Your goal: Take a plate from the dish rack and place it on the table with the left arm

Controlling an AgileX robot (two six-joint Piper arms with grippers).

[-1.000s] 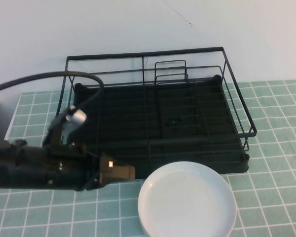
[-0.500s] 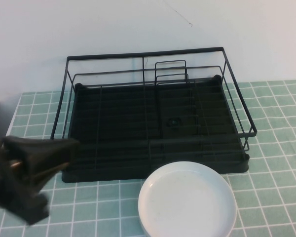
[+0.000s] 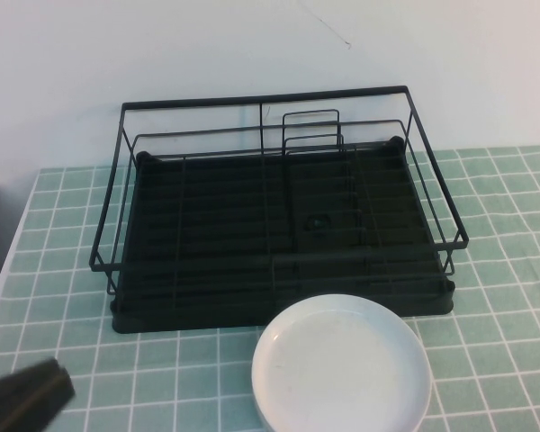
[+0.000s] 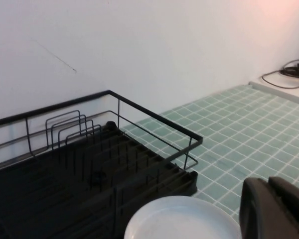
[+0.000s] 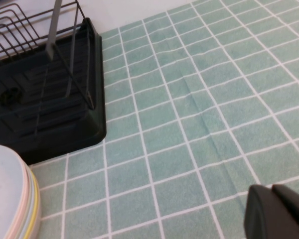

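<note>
Plate: the off-white plate (image 3: 341,367) lies flat on the worktop (image 3: 495,306), just in front of the dish rack's near edge, toward its right half; the right wrist view shows it topping a small stack, with pinkish and yellow rims beneath.
Dish rack: the black wire dish rack (image 3: 279,216) stands at the back of the green-tiled worktop against the white wall, its upright dividers (image 3: 311,135) at the rear, no dish in it.
Left hand: the left hand (image 4: 275,209) is raised high over the near left corner of the worktop, well apart from the plate, its fingers pressed together and holding nothing.
Right hand: the right hand (image 5: 279,214) hovers over bare tiles to the right of the rack; its fingers are closed.
</note>
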